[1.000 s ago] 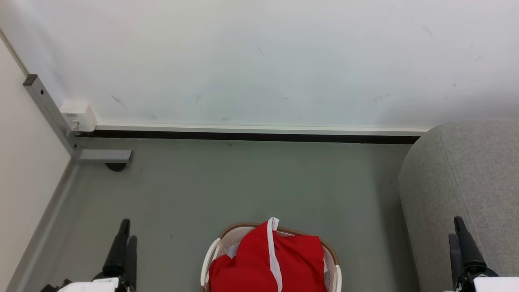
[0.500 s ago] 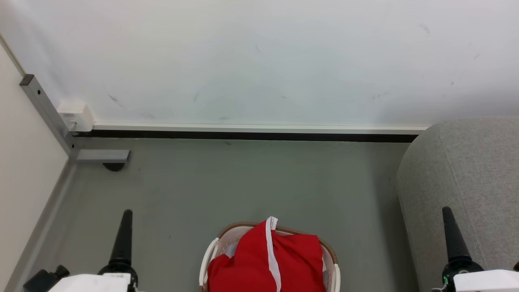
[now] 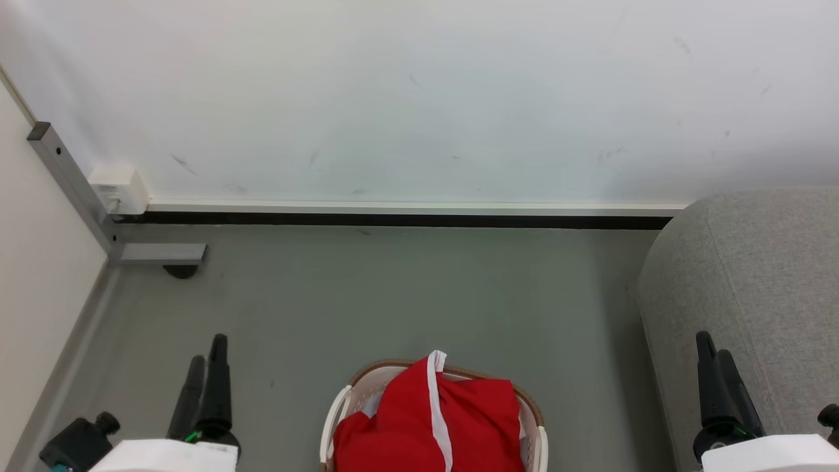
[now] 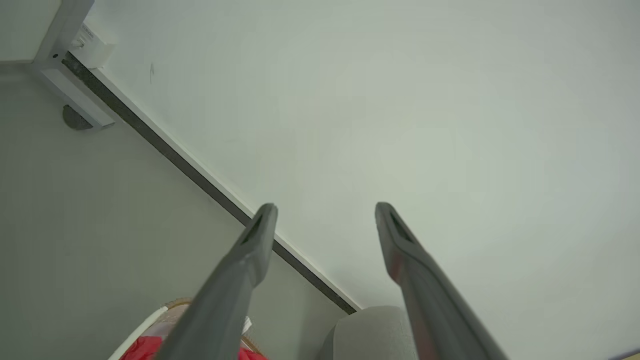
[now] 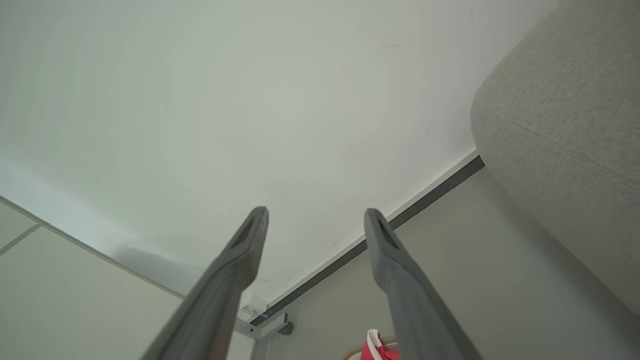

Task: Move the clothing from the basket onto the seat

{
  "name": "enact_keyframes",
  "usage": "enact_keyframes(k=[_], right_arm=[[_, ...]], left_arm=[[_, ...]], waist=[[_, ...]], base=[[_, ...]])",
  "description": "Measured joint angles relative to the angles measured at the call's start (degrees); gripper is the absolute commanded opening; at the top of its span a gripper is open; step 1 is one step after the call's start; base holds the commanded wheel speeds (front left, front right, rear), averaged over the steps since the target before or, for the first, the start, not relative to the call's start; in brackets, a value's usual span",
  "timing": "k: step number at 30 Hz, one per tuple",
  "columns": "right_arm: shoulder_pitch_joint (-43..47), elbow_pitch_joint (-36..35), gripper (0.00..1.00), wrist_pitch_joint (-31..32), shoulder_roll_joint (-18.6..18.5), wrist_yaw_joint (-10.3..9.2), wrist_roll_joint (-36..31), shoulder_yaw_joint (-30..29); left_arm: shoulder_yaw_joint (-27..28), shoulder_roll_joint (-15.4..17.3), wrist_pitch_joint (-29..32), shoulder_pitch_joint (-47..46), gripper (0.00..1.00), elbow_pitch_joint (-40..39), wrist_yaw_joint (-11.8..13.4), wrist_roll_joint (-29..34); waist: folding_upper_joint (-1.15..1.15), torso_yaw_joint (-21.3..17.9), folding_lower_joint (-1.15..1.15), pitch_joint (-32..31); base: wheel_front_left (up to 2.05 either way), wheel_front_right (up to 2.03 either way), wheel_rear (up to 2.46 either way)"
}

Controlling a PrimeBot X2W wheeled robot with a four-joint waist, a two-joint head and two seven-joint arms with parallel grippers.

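Note:
The red clothing [image 3: 432, 426] with its white stripe is heaped in the cream basket [image 3: 335, 413] at the bottom centre of the head view; a corner of it peeks into the left wrist view as clothing [image 4: 140, 348] and the right wrist view as clothing [image 5: 375, 350]. The grey seat [image 3: 754, 282] rises at the right, also seen as seat [image 5: 565, 115] and seat [image 4: 370, 332]. My left gripper [image 3: 208, 351] stands open left of the basket, apart from it. My right gripper [image 3: 713, 345] stands open in front of the seat's edge. Both hold nothing, as the left gripper [image 4: 325, 210] and right gripper [image 5: 315, 215] show.
A white wall with a dark baseboard [image 3: 393, 219] runs across the back. A grey metal post with foot [image 3: 157, 252] and a white box [image 3: 118, 189] stand in the left corner. Grey floor [image 3: 406, 295] lies open between wall and basket.
Both grippers rose a little in the head view and turned, so each now shows two fingers side by side. The basket and clothing stay put; the camera shifted slightly.

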Motion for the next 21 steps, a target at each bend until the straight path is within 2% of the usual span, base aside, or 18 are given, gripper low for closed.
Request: enact_keyframes(k=[10, 21], right_arm=[[0.1, 0.4, 1.0, -1.9, 0.0, 0.0, -11.3, -0.1], [0.1, 1.7, 1.0, -3.7, 0.0, 0.0, -18.7, 0.1]], left_arm=[[-1.2, 0.3, -1.7, 0.5, 1.0, -0.2, 1.0, 11.2], [-2.2, 0.8, -3.6, 1.0, 1.0, 0.0, 2.7, 19.5]], waist=[[0.0, 0.0, 0.0, -0.1], [0.0, -0.3, 0.0, -0.3]], base=[[0.0, 0.0, 0.0], [0.0, 0.0, 0.0]])
